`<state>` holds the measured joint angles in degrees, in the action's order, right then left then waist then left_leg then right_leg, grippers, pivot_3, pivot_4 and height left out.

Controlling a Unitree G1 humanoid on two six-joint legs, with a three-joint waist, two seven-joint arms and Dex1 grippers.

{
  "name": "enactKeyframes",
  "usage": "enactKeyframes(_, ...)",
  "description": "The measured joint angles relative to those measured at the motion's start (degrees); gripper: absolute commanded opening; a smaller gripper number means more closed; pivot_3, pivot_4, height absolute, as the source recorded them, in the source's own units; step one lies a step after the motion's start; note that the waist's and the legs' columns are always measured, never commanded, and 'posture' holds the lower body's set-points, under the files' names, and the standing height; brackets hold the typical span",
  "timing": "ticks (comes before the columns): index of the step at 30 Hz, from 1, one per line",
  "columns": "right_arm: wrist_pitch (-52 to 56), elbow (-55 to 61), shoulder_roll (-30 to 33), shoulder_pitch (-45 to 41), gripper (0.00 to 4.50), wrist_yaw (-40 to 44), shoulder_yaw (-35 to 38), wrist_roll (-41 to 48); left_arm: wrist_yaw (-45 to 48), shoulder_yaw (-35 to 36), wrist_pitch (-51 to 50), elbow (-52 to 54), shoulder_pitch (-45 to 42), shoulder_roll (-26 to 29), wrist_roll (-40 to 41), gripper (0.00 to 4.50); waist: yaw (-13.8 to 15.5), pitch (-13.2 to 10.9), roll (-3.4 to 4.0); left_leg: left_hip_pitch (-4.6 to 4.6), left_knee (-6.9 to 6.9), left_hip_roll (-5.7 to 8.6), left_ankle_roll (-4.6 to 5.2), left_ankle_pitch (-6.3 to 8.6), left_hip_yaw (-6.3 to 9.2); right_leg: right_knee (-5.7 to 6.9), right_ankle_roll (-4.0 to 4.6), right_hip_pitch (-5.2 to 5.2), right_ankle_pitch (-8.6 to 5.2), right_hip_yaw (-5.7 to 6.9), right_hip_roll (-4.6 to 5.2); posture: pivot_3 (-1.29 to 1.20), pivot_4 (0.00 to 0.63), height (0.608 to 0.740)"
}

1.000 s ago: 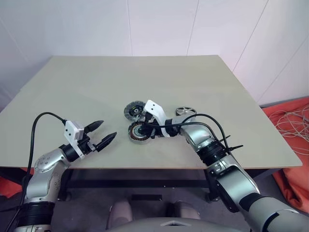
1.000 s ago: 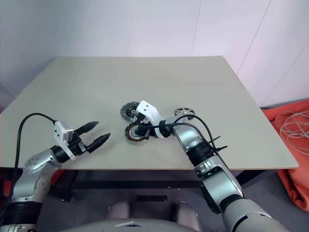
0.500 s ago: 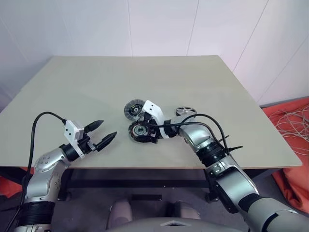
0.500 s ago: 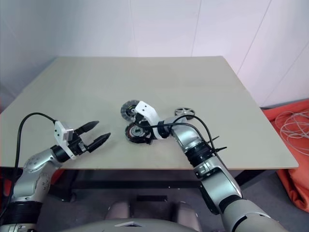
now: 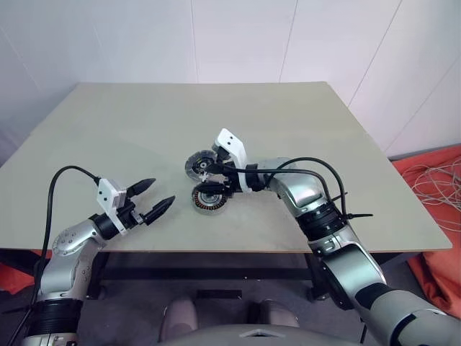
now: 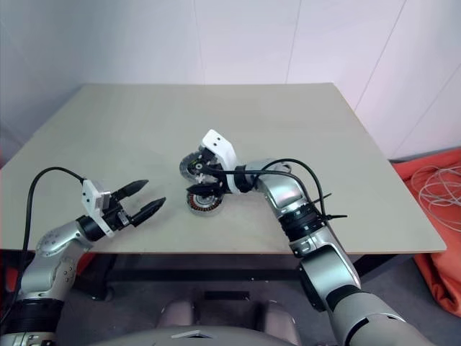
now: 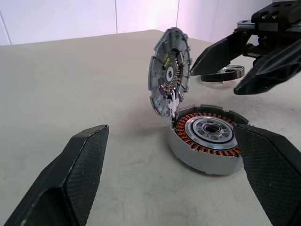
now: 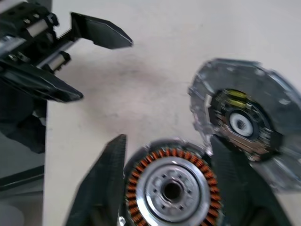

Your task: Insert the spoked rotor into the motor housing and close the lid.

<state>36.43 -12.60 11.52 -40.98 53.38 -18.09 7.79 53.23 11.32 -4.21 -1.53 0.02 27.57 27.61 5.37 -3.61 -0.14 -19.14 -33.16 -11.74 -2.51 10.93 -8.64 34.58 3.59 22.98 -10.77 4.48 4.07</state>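
Plainly, the housing (image 7: 207, 141) lies open on the surface (image 5: 144, 130) — copper windings around a silver centre, no rotor inside. Its lid (image 7: 170, 70) stands tilted up at the housing's far edge. Behind the housing lies the rotor (image 7: 225, 73). The right tool (image 5: 214, 184) hovers over the housing, fingers parted, gripping nothing; the left tool (image 5: 157, 200), well apart from the housing, is spread wide and empty.

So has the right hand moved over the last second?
Yes. The right hand has risen off the motor housing, which stayed put on the table, and now hovers just above it with fingers apart.
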Motion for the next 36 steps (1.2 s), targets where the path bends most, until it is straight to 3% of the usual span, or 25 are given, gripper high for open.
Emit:
enactKeyframes(6, -1.72, -1.35, 0.54, 2.76, 0.06, -1.17, -0.44, -0.05, 0.01, -0.04, 0.04, -0.37, -0.09, -0.04, -0.04, 4.50, -0.03, 0.00, 0.00, 0.02, -0.01, 0.00, 0.00, 0.00, 0.00, -0.01, 0.00, 0.00, 0.00, 0.00, 0.00, 0.00, 0.000, 0.740)
enactKeyframes(28, -11.37, -10.95, -1.67, 3.81, 0.02, -3.24, -3.66, -3.70, -0.04, -0.14, 0.13, -0.50, -0.13, -0.03, -0.13, 4.50, -0.08, 0.02, -0.01, 0.18, -0.01, 0.01, 0.00, 0.00, 0.00, -0.03, 0.00, -0.19, 0.00, 0.00, 0.01, 0.00, 0.000, 0.740)
enactKeyframes(36, -8.05, -11.06, -3.42, 4.50, 0.02, -3.54, 0.12, -0.70, -0.44, -0.14, 0.12, -0.50, -0.20, -0.03, -0.13, 4.50, -0.09, 0.01, 0.01, 0.16, -0.02, 0.00, 0.00, 0.00, 0.03, -0.05, -0.01, -0.15, -0.01, 0.00, 0.00, 0.00, 0.000, 0.740)
